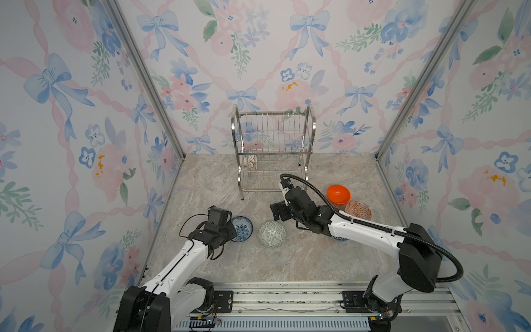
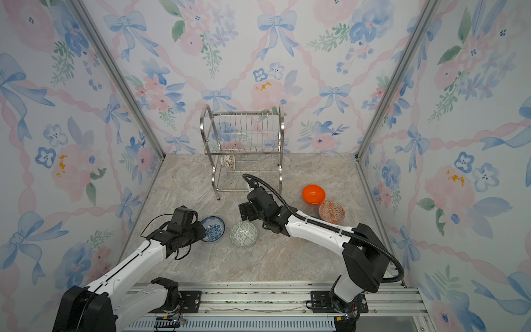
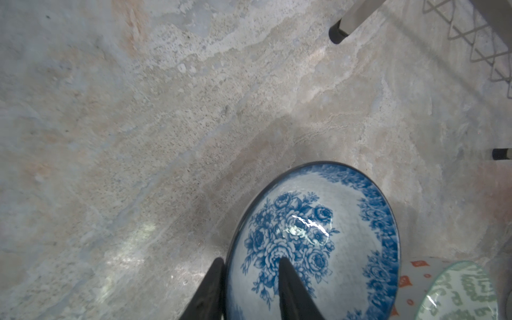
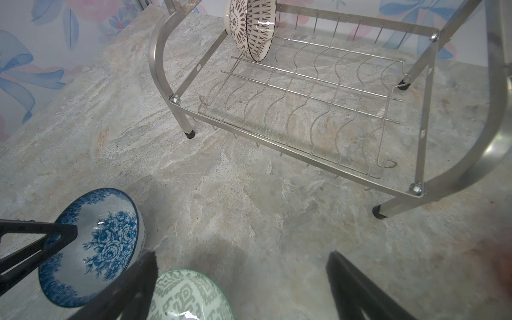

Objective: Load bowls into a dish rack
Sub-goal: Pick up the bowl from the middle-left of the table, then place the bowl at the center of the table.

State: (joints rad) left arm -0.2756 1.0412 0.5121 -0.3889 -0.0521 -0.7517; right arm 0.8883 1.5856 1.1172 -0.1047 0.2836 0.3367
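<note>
Two things: the left end effector (image 3: pixel 250 261) is closing on the rim of the blue floral bowl (image 3: pixel 318 221), a finger each side, on the bench (image 1: pixel 287 258) beside the green-grey bowl (image 1: pixel 272 234). The right end effector (image 4: pixel 242 257) is spread wide, nothing held. The white lattice bowl (image 4: pixel 250 27) is stood on edge in the lower tier of the dish rack (image 1: pixel 273 151).

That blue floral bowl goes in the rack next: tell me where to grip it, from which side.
Pinch the blue floral bowl by its rim from above, at the edge nearest the left gripper: it sits open side up, so one finger fits inside, one outside.
</note>
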